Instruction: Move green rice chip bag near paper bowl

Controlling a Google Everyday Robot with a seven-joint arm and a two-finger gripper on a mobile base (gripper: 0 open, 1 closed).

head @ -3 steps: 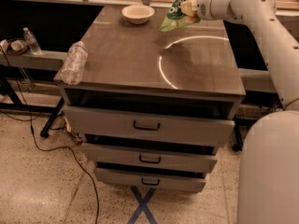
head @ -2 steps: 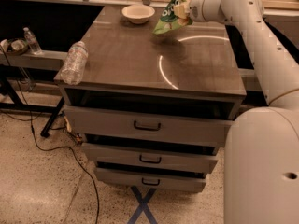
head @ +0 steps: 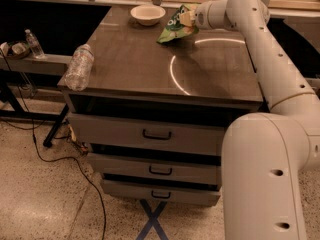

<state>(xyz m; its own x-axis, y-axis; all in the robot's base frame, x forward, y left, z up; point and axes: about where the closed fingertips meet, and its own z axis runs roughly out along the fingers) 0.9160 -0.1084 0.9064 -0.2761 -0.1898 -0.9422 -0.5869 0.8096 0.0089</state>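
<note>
The green rice chip bag (head: 175,26) is at my gripper (head: 187,17) at the far side of the cabinet top, just right of the paper bowl (head: 147,14). The bag is bright green; its lower corner is close to the surface. The gripper is opening at the bag's upper right edge. The cream-white bowl stands upright near the back edge of the top, a short gap left of the bag.
A clear plastic water bottle (head: 79,67) lies on its side at the left front edge of the brown cabinet top (head: 150,64). Drawers with handles (head: 156,135) are below. My white arm (head: 272,84) spans the right side. Another small bottle (head: 34,44) stands on a shelf at left.
My gripper has carried the bag leftward, closer to the paper bowl, and slightly lower. The bowl and bottle have not moved.
</note>
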